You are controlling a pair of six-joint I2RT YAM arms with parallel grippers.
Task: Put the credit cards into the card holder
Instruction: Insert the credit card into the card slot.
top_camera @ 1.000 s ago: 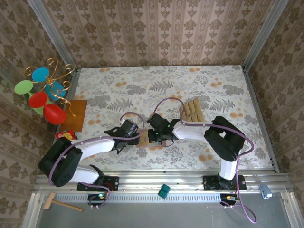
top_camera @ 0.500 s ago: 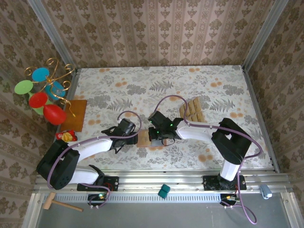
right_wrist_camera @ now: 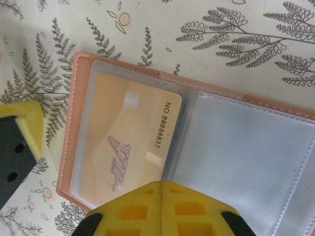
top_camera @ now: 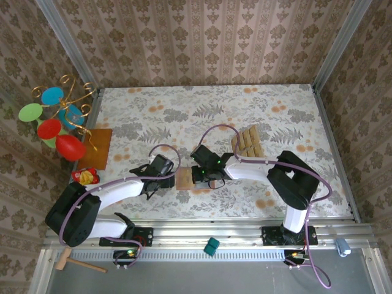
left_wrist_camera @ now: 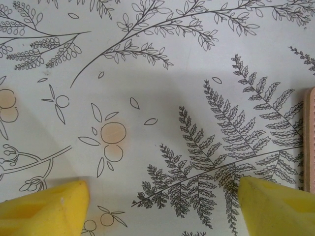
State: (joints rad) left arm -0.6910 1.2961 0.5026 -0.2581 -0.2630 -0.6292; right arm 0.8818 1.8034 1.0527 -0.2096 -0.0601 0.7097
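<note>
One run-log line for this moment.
left gripper open, over tablecloth | right gripper shut, above open card holder | one credit card in clear sleeve | no other credit cards in sight

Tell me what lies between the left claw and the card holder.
Bare fern-print cloth, nothing else, lies between the left claw and the holder; the left wrist view shows it.

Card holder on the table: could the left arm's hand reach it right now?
Probably yes. The left hand is open right beside the card holder, with only bare table between them. The shut right hand is over its other side.
</note>
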